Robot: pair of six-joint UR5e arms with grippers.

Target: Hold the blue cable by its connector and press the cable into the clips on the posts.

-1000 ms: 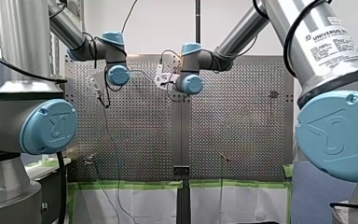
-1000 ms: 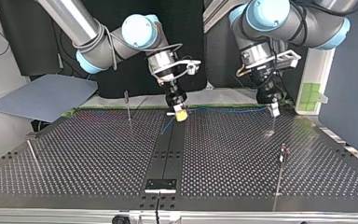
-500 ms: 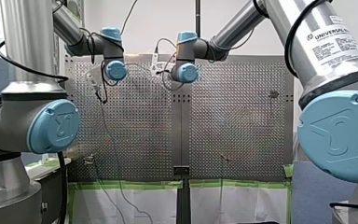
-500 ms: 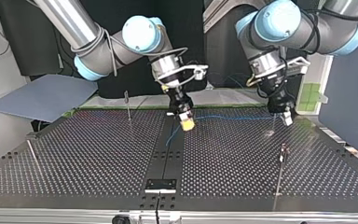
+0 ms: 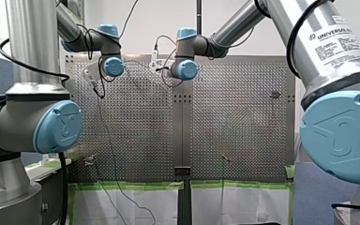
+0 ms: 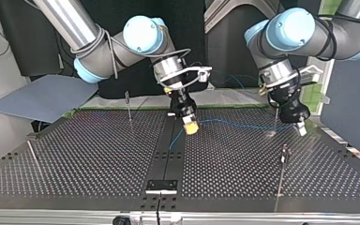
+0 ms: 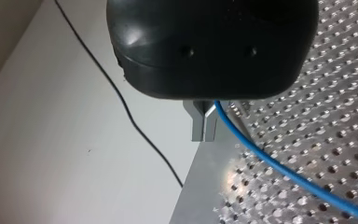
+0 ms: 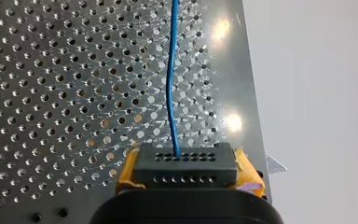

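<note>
- Currently my right gripper (image 6: 191, 127) hangs just above the far end of the black strip (image 6: 168, 161), which runs down the middle of the perforated table (image 6: 98, 159) in the top view.
- Its yellow pads (image 8: 127, 171) are closed tight on either side of the black connector (image 8: 186, 168). The right wrist view shows the block clamped between them, with rows of small holes in its faces.
- The blue cable (image 8: 168, 93) leaves the middle of the connector's face. In the top view it runs through the air away from the strip, toward that view's right, sagging slightly on the way to my left gripper (image 6: 301, 128).
- My left gripper hovers low over the table, well off to the strip's right in the top view and toward the table's far edge.
- Its metal fingers (image 7: 198, 127) are pressed together with no gap showing. The cable comes out right beside them and trails away over the holes. The grip looks to be on the cable, though the exact contact is hidden.
- A short blue length also drops from under the connector down toward the strip.
- One thin post (image 6: 129, 107) stands upright on the strip's other side, near the far edge.
- A post with a small clip (image 6: 284, 151) stands on the same side of the strip as my left gripper, nearer the camera. The cable hangs apart from both.
</note>
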